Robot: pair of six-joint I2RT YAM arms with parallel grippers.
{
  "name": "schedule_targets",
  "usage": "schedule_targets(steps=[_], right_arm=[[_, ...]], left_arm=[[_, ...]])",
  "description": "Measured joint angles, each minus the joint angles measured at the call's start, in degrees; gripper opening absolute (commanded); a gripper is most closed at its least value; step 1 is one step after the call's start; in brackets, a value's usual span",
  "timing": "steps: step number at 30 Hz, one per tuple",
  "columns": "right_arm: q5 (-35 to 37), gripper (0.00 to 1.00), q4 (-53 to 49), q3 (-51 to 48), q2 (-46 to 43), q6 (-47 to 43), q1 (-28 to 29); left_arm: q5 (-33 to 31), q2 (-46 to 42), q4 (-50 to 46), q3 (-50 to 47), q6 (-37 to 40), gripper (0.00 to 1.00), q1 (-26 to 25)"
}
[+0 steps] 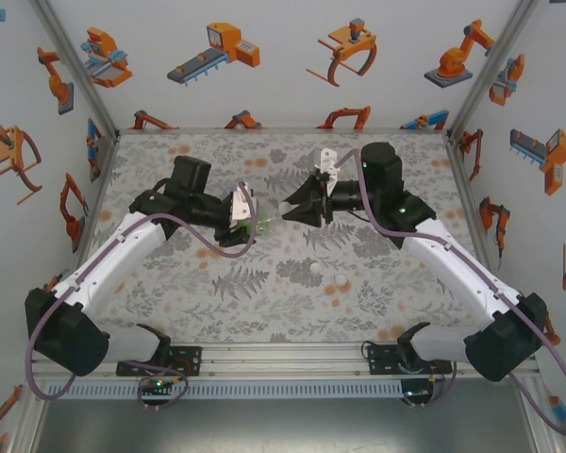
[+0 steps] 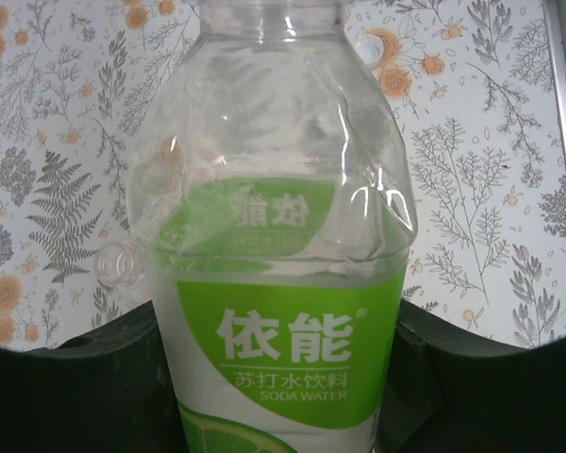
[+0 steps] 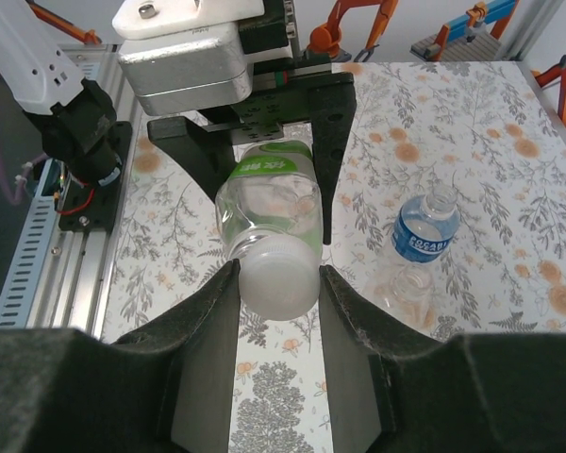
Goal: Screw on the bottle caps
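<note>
The left claw (image 1: 244, 215) clamps the thin, easily dented green-label bottle (image 2: 281, 283) mid-body; the right claw (image 3: 278, 291) pinches its small white cap (image 3: 275, 276).

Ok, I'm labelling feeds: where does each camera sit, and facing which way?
Top: above, behind the bases, looking down on the table; both arms show.
Left wrist: looks along its end effector at the green-label bottle it grips.
Right wrist: faces the left arm; its own fingers pinch the white cap.
Shared: that bottle, in all.
</note>
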Motion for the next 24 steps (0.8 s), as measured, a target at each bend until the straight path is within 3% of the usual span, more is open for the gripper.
schedule_targets(steps=[24], right_arm=[[1.05, 0.16, -2.36, 0.0, -0.39, -3.04, 0.57]], left_arm=[[-0.92, 0.0, 1.01, -0.09, -1.79, 0.0, 0.0]])
